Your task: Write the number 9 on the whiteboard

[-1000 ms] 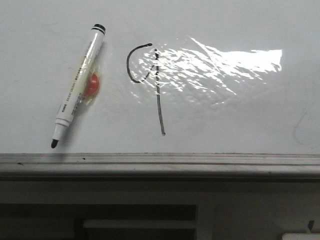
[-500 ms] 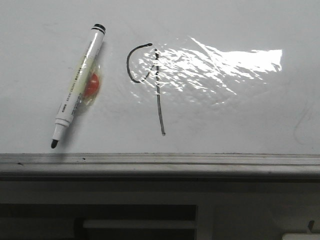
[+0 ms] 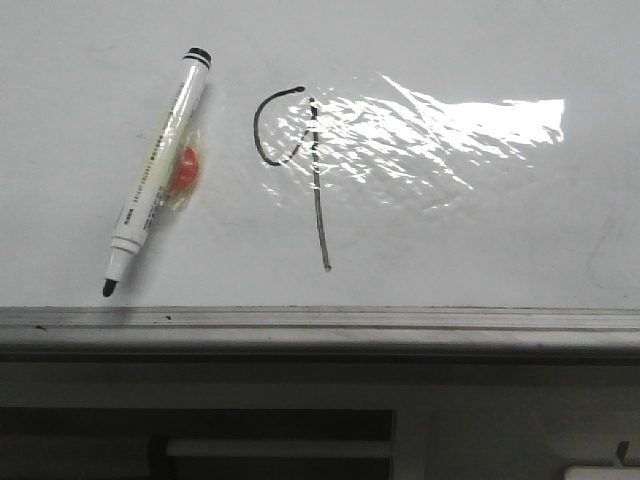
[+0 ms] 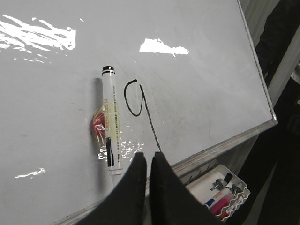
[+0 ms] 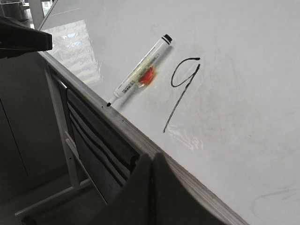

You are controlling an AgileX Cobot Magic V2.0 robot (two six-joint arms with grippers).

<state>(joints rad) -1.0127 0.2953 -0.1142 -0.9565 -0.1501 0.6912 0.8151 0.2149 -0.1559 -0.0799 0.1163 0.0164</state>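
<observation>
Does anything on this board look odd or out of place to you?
Yes: the marker lies uncapped on the whiteboard, left of the number 9, with a red lump taped to its barrel. The 9's loop is not fully closed.

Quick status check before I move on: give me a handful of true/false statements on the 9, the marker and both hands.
1. The number 9 is drawn on the whiteboard. True.
2. The marker lies on the board beside the 9. True.
3. The left hand grips the marker. False: it is shut on nothing.
4. The marker is capped. False: its black tip is bare.
5. The right hand is wide open. False: its fingers are together.
</observation>
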